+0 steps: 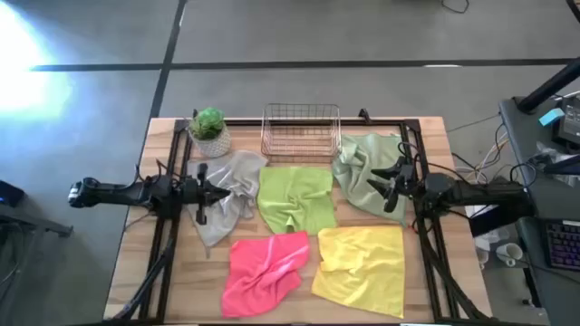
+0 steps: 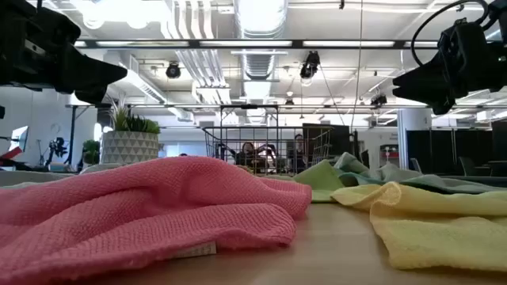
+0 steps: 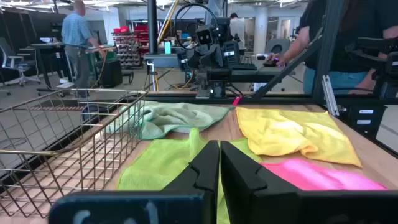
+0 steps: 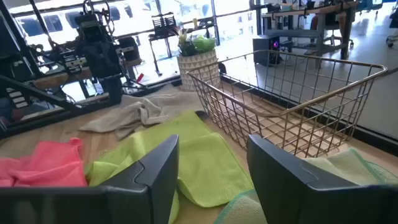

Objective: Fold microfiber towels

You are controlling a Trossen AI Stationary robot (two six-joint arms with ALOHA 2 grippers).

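Five microfiber towels lie crumpled on the wooden table: grey [image 1: 234, 190] at the left, lime green [image 1: 294, 199] in the middle, pale sage [image 1: 362, 167] at the right, hot pink [image 1: 265, 270] and yellow [image 1: 362, 263] near the front edge. My left gripper [image 1: 222, 193] hovers shut above the grey towel, its fingers [image 3: 217, 171] closed together and pointing toward the lime towel [image 3: 165, 165]. My right gripper [image 1: 381, 186] hangs open over the sage towel, nothing between its fingers [image 4: 211, 165]. In the low view both arms stand well above the cloths.
A copper wire basket [image 1: 301, 131] stands at the far edge behind the lime towel, with a potted plant [image 1: 209, 132] to its left. Black frame rails [image 1: 172, 181] run along both sides of the table. People move about in the room beyond.
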